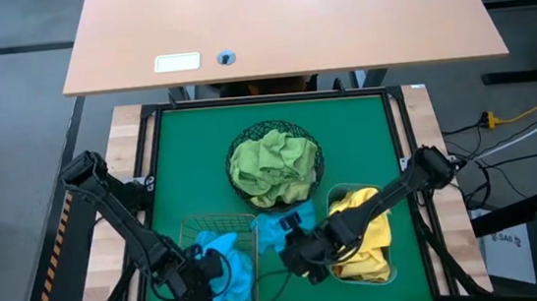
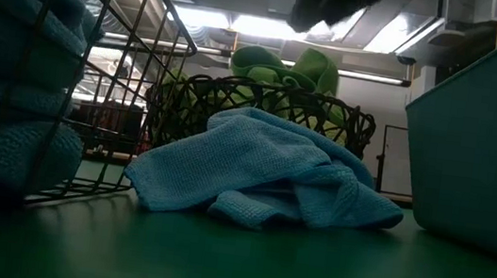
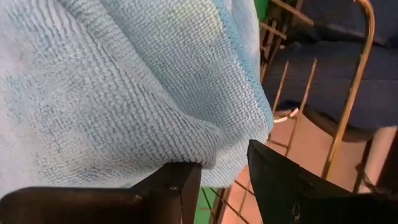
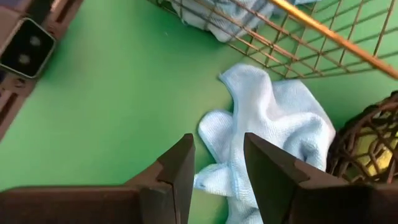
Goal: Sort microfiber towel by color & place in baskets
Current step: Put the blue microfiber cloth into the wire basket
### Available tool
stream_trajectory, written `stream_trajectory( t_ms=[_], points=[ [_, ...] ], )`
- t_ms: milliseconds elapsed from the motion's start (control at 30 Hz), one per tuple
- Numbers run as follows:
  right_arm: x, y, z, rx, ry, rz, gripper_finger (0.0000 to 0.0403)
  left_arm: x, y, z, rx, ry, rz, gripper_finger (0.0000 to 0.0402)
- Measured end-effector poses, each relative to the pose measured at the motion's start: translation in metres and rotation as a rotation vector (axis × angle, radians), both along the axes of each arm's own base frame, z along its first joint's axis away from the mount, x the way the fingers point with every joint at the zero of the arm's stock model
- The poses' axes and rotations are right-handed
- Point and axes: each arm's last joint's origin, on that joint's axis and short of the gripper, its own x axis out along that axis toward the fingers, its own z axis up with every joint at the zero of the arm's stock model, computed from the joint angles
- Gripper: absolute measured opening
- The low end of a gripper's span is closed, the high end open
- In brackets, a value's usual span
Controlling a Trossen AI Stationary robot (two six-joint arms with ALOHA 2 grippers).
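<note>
Hovering my right gripper (image 4: 217, 163), jaws parted and empty, over 1 blue towel (image 1: 281, 226) left on the mat. Greens, yellows binned; left gripper (image 3: 224, 180), spread, sits against blue cloth in the copper basket (image 1: 189, 227).

Ribbed blue cloth (image 4: 267, 124); glossy copper wire basket (image 4: 323, 37), seemingly.

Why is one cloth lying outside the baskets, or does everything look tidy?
One sky-blue towel lies crumpled on the green mat, between the copper wire basket and the plastic tub, in front of the black mesh bowl. The right gripper hovers open above it.
</note>
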Motion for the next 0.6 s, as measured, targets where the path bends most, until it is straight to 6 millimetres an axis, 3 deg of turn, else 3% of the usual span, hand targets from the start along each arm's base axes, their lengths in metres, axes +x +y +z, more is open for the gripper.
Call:
stream_trajectory(
  t_ms=[300, 600],
  points=[
    [0.004, -0.018, -0.02, -0.025, 0.032, -0.048, 0.0138, -0.002, 0.001, 0.005, 0.016, -0.039, -0.069, 0.0124],
    [0.007, -0.029, -0.027, -0.063, 0.031, -0.09, 0.0138, -0.015, 0.013, 0.034, -0.135, -0.037, 0.027, 0.0124]
  ],
)
